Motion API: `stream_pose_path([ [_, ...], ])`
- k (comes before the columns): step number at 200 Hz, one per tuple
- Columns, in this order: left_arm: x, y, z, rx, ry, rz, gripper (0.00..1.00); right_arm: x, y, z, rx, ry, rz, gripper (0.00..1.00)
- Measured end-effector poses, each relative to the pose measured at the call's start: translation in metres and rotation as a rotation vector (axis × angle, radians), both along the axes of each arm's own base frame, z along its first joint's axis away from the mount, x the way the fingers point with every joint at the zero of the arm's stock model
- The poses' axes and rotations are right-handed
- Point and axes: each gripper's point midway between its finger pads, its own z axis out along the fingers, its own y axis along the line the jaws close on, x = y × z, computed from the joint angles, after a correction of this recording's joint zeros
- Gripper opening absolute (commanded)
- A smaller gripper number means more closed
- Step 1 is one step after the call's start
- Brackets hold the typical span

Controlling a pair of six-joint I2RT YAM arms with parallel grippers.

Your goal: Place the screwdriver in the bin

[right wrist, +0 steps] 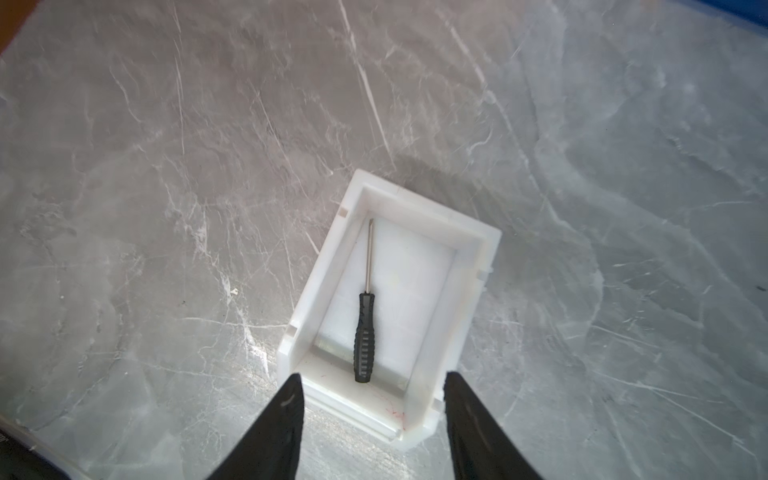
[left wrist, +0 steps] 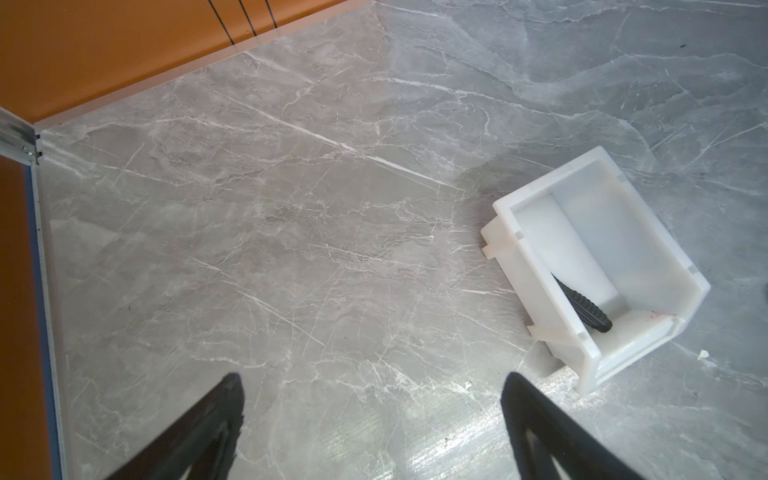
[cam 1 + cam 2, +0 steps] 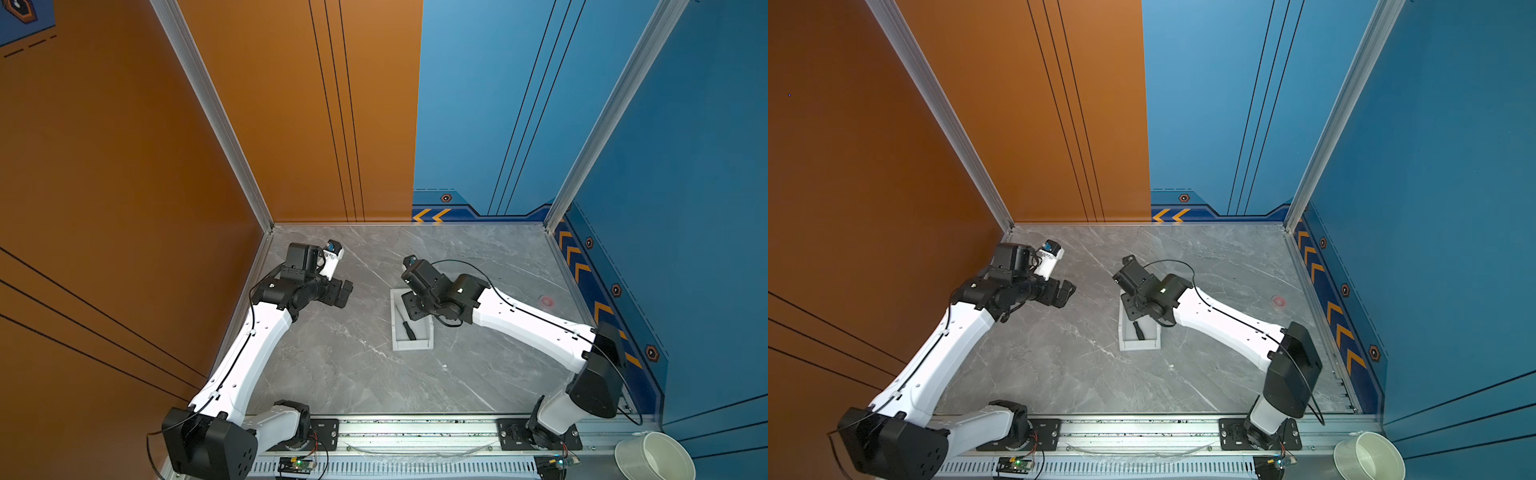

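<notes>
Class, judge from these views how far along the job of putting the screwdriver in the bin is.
Done: the screwdriver lies flat inside the bin, beside one long wall. In hand: nothing; the right gripper hangs open above the bin, the left gripper open over bare table. Left: probably only backing the right gripper away.

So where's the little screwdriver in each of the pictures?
Top view: the screwdriver lies inside the bin, around mid-picture.
Top view: only its black handle shows in the bin; the right arm hides the shaft.
Left wrist view: the handle shows against the bin's inner wall.
Right wrist view: the whole screwdriver lies flat on the bin's floor.
Shared landmark: the white bin.
</notes>
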Motion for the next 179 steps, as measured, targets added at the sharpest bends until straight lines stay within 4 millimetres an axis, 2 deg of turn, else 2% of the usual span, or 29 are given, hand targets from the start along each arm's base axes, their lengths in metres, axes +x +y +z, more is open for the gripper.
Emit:
stream_pose_path([
  [14, 0.005, 0.01, -0.001, 0.006, -0.002, 0.047, 0.98, 0.011, -0.024, 0.017, 0.047, -0.04, -0.057, 0.71],
  [18, 0.006, 0.013, -0.001, 0.007, -0.004, 0.064, 0.98, 0.014, -0.033, 0.019, 0.058, -0.05, -0.077, 0.76],
  [29, 0.012, 0.024, -0.001, 0.001, -0.008, 0.114, 0.98, 0.024, -0.06, 0.018, 0.092, -0.068, -0.137, 0.89],
  [38, 0.018, 0.035, -0.001, -0.007, -0.017, 0.165, 0.98, 0.032, -0.09, 0.011, 0.121, -0.075, -0.216, 1.0],
  [67, 0.033, 0.083, -0.013, -0.059, -0.034, 0.363, 0.98, 0.053, -0.195, -0.024, 0.188, -0.087, -0.493, 1.0],
  [88, 0.035, 0.115, -0.034, -0.091, -0.038, 0.487, 0.98, 0.052, -0.252, -0.031, 0.207, -0.142, -0.641, 1.0],
  [115, 0.035, 0.138, -0.068, -0.125, -0.055, 0.584, 0.98, 0.048, -0.303, -0.025, 0.185, -0.271, -0.74, 1.0],
  [136, 0.033, 0.145, -0.097, -0.147, -0.101, 0.616, 0.98, 0.039, -0.337, -0.037, 0.113, -0.349, -0.815, 1.0],
  [160, 0.029, 0.143, -0.126, -0.163, -0.158, 0.614, 0.98, 0.025, -0.361, -0.082, 0.038, -0.372, -0.877, 1.0],
  [179, 0.03, 0.142, -0.139, -0.174, -0.209, 0.603, 0.98, 0.018, -0.368, -0.119, -0.008, -0.35, -0.889, 1.0],
])
